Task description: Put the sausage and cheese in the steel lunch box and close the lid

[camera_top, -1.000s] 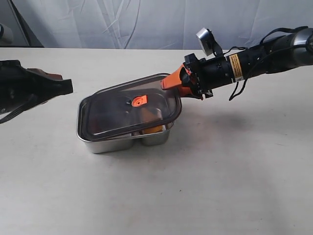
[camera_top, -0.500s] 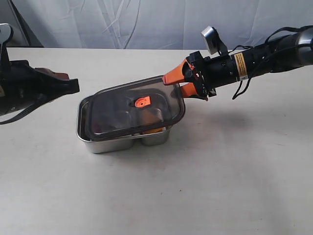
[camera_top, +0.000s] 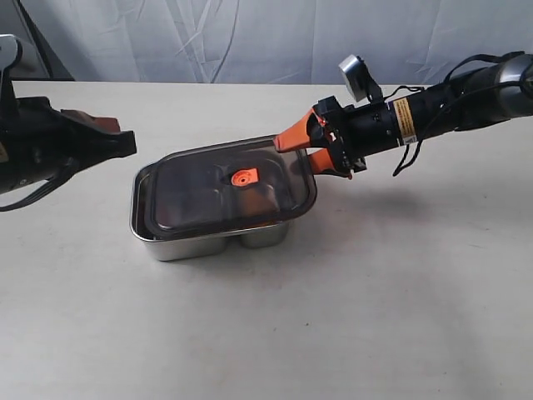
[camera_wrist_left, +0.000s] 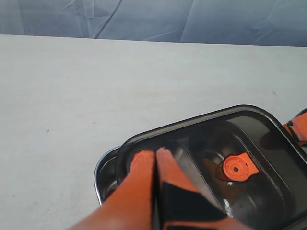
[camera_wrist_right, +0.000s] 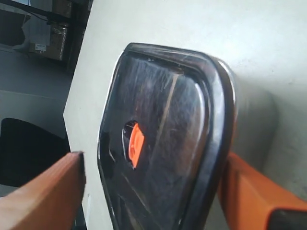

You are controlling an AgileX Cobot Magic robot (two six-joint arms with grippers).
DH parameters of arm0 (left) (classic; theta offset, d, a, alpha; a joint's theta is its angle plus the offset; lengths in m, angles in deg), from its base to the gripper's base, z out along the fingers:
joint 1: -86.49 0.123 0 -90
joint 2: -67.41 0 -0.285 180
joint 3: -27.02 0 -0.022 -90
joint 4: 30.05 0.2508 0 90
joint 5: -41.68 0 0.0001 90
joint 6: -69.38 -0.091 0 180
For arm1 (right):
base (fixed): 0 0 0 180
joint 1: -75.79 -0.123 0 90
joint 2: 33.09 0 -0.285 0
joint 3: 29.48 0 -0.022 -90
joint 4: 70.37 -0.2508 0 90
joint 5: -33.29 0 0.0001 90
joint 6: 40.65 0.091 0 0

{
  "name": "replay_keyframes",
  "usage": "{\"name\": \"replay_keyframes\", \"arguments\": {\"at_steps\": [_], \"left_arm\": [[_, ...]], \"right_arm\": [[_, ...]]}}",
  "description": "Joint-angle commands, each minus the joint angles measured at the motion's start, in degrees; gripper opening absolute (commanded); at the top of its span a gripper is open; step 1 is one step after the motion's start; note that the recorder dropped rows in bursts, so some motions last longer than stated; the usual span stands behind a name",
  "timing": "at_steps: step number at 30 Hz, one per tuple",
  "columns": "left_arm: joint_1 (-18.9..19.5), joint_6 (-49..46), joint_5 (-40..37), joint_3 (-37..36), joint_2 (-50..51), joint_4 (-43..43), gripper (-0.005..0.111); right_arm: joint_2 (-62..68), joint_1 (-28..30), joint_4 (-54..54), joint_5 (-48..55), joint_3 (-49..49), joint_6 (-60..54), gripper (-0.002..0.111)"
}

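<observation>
The dark translucent lid (camera_top: 208, 187) with its orange valve tab (camera_top: 243, 177) lies nearly flat on the steel lunch box (camera_top: 183, 246). Sausage and cheese are hidden under the lid. My right gripper (camera_top: 298, 154) is open at the lid's far right corner, one finger above the rim and one below, neither pressing it. In the right wrist view the lid (camera_wrist_right: 163, 120) fills the wide gap between the right gripper's (camera_wrist_right: 153, 163) fingers. My left gripper (camera_top: 125, 143) hovers shut and empty just left of the box. In the left wrist view the left gripper (camera_wrist_left: 156, 153) points over the lid's (camera_wrist_left: 206, 139) near corner.
The box stands mid-table on a pale tabletop (camera_top: 350, 317). A white cloth backdrop (camera_top: 250, 37) hangs behind the far edge. The right arm (camera_top: 433, 104) stretches in low from the right.
The right gripper opened and let go of the lid's raised right end, which dropped onto the box. The left gripper moved a little toward the box.
</observation>
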Motion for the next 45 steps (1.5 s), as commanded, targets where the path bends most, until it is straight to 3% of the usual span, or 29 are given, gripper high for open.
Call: {"name": "replay_keyframes", "arguments": {"at_steps": [1,12,25,45], "left_arm": [[-0.04,0.0,0.77,0.17,1.86,2.11,0.0],[-0.04,0.0,1.74,0.17,7.88,2.11,0.0],[-0.04,0.0,3.31,0.17,8.15,2.11,0.0],[-0.04,0.0,2.3,0.17,8.15,2.57,0.0]], "right_arm": [[1.24,-0.13,-0.26,-0.4,-0.24,1.49,0.072],[1.23,-0.56,-0.26,-0.88,-0.24,1.49,0.072],[1.23,-3.41,-0.26,-0.53,-0.24,1.49,0.072],[1.23,0.3,-0.26,-1.64,-0.24,1.49,0.072]]}}
